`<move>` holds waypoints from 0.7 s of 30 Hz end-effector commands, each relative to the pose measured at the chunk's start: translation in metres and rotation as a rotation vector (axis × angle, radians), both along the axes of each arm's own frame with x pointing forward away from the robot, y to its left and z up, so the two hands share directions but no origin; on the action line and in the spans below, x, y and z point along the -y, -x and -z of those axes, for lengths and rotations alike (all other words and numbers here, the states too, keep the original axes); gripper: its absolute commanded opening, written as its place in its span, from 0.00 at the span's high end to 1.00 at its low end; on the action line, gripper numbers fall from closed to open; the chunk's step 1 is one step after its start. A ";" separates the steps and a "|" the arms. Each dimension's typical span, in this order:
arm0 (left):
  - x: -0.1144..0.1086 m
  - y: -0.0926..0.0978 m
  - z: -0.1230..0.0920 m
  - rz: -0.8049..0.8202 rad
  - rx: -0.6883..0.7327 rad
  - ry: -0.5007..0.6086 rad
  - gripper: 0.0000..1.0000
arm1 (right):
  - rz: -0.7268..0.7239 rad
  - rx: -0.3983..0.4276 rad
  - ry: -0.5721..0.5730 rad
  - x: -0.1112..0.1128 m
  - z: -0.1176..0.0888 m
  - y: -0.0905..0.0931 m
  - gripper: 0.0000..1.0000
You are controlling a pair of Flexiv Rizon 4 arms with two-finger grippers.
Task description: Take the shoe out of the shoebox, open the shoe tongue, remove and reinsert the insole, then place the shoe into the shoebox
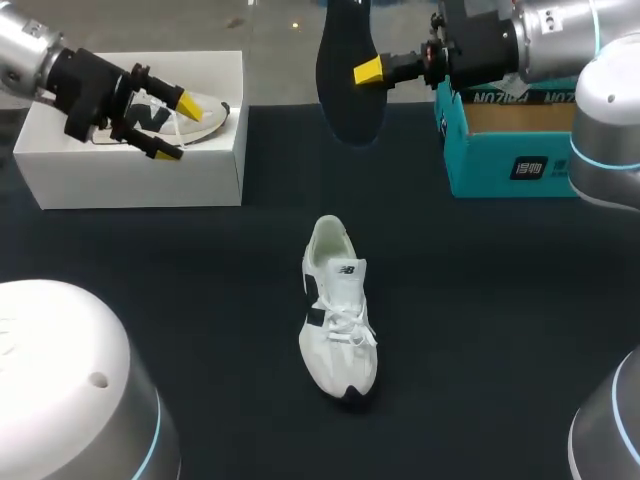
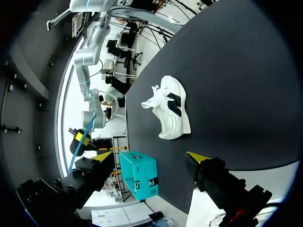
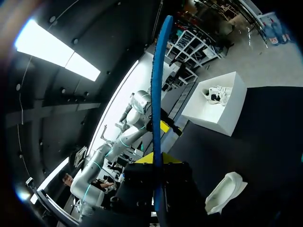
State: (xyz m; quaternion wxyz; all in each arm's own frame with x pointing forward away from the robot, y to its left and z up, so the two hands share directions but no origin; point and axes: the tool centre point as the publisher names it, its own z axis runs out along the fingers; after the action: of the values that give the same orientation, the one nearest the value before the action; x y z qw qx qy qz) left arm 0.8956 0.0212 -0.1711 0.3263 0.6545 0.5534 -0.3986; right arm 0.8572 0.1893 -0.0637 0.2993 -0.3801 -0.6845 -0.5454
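Insole (image 1: pixel 345 100) and shoe are apart at this moment, which reads as the middle of the remove-and-reinsert step. The right gripper (image 1: pixel 366 72) holds the dark insole up in the air over the table's far edge, near its middle. Its fingers pinch the insole from both flat faces, and in the right wrist view it stands edge-on between them. Hanging it upright, clear of the cloth, probably leaves its free end ready to be steered down into the shoe's opening.

The white shoe (image 1: pixel 338 315) rests on its sole at the middle of the table, well apart from both boxes, heel toward the far edge and toe toward the near edge. That open ground likely gives both arms room to come at it. Its laces look loose and its mouth shows wide, though I cannot tell how far the tongue is pulled back.

The left gripper (image 1: pixel 178 128) hovers over the white box (image 1: pixel 130 170) at the far left corner, fingers spread and holding nothing. I judge it parked out of the way, or waiting to steady the shoe.

Count: two shoes, one on the table and a second shoe (image 1: pixel 205 112) inside the white box; two boxes, the white one and a teal shoebox (image 1: pixel 500 165) at the far right corner; one insole; two grippers.
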 end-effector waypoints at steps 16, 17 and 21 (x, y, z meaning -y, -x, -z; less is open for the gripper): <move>0.000 0.000 0.000 0.002 0.000 -0.003 0.00 | 0.015 0.123 0.033 -0.038 0.039 0.002 1.00; 0.000 0.000 0.000 0.002 0.000 -0.003 0.00 | 0.008 0.150 0.037 -0.042 0.045 0.002 1.00; 0.000 0.000 0.000 0.002 0.000 -0.003 0.00 | -0.006 0.142 0.057 -0.057 0.067 0.002 1.00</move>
State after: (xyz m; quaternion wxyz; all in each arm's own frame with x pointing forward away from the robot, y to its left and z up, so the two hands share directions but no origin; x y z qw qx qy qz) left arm 0.8961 0.0207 -0.1716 0.3260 0.6548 0.5531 -0.3988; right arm 0.8493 0.2223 -0.1118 0.2401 -0.3439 -0.7220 -0.5502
